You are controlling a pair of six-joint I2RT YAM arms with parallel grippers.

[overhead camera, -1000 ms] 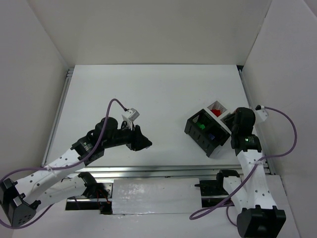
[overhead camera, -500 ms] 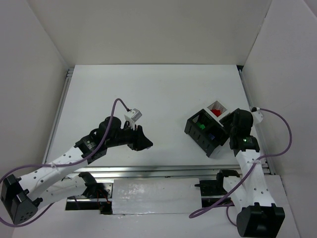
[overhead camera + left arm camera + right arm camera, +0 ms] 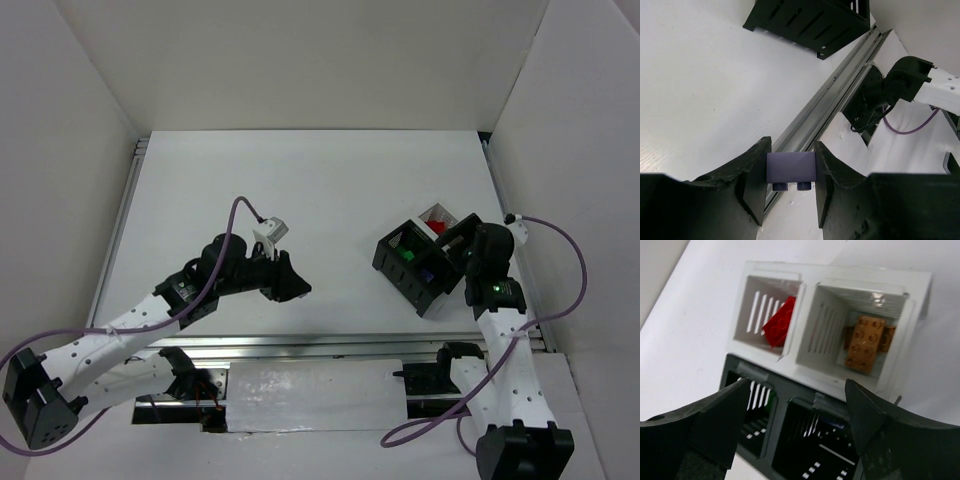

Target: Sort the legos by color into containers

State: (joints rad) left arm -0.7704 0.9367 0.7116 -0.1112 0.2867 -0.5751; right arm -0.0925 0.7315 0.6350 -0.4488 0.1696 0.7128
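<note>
Legos: one lavender lego [image 3: 791, 169] is pinched between the two fingers of the left gripper [image 3: 790, 175]. The jaws are closed on its sides, and its studs point to the lower edge of the wrist view. That gripper hangs over the table [image 3: 300, 180] near the front edge. It is well apart from the containers [image 3: 420, 268], which lie off to its right in the top view and ahead of it in the wrist view. An aluminium rail [image 3: 840, 95] runs past just beyond the fingers, along the table's front.

Right gripper [image 3: 797, 390] is directly over the containers, jaws spread wide, nothing between them. Just past its fingertips are the two white-walled cells. The brown-orange lego [image 3: 866, 342] lies studs-up in the right one. The red lego [image 3: 781, 321] leans tilted against the wall in the left one. The two black cells sit closer to the fingers, partly hidden by them. Top view shows a green lego [image 3: 407, 254] in one black cell and a small purple piece [image 3: 428, 272] in the other. The wrist view is too dark to tell more. All four cells are joined in one block, set askew on the table. A purple cable [image 3: 575, 270] loops out from the right wrist.
</note>
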